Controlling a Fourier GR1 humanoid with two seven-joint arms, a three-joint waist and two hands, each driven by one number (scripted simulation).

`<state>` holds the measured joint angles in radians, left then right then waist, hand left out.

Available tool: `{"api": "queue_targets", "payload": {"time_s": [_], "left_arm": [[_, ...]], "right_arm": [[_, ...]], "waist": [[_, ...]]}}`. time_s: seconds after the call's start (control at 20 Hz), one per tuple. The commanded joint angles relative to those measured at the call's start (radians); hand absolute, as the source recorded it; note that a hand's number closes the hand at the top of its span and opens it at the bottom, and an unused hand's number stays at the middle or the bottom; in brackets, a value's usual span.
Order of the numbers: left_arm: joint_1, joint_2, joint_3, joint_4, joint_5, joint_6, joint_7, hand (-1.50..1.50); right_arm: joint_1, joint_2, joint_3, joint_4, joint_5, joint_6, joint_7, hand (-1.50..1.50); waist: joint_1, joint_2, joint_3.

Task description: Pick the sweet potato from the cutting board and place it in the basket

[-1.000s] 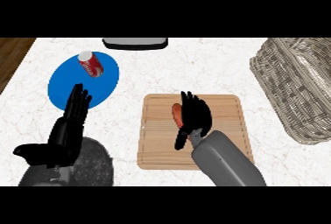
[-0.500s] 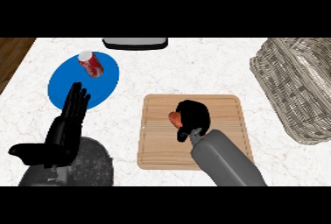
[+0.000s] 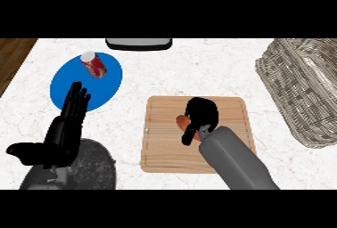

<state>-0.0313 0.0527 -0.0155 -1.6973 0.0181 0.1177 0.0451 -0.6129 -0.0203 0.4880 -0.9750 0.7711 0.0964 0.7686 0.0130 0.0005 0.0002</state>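
An orange sweet potato (image 3: 181, 121) lies on the wooden cutting board (image 3: 230, 107) in the middle of the counter. Only its left end shows beside my right hand (image 3: 201, 115), whose fingers are curled over it and whose thumb reaches down along its left side. The grey wicker basket (image 3: 304, 89) stands at the right edge, well apart from the board. My left hand (image 3: 63, 131) rests open at the lower left, fingers up, holding nothing.
A blue plate (image 3: 72, 91) at the upper left carries a red can (image 3: 92, 65) standing upright. A dark grey appliance (image 3: 139, 43) sits at the counter's back edge. A dark round object (image 3: 92, 167) shows at the lower left by my left forearm.
My right hand's fingers went from straight over the sweet potato to curled round it, covering most of it. The left hand stayed still.
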Motion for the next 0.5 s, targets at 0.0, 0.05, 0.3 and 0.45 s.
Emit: {"api": "queue_targets", "payload": {"time_s": [0.0, 0.05, 0.3, 0.45], "left_arm": [[-0.012, -0.004, 0.004, -0.010, 0.000, 0.008, -0.004, 0.00], [0.001, 0.003, 0.003, -0.009, 0.014, -0.014, -0.006, 0.00], [-0.011, 0.009, -0.018, -0.022, 0.007, -0.031, -0.016, 0.00], [-0.056, -0.007, -0.039, -0.003, 0.001, -0.031, -0.011, 0.00]], "right_arm": [[-0.075, -0.091, -0.200, 0.137, -0.001, -0.118, 0.127, 1.50], [-0.086, -0.120, -0.258, 0.148, -0.009, -0.149, 0.194, 1.50], [-0.172, -0.227, -0.414, 0.272, 0.000, -0.280, 0.361, 1.50], [-0.262, -0.271, -0.437, 0.367, 0.057, -0.322, 0.427, 1.50]], "waist": [[0.013, 0.022, 0.001], [0.010, 0.028, 0.001], [0.068, 0.060, 0.003], [0.092, 0.064, 0.001]]}}
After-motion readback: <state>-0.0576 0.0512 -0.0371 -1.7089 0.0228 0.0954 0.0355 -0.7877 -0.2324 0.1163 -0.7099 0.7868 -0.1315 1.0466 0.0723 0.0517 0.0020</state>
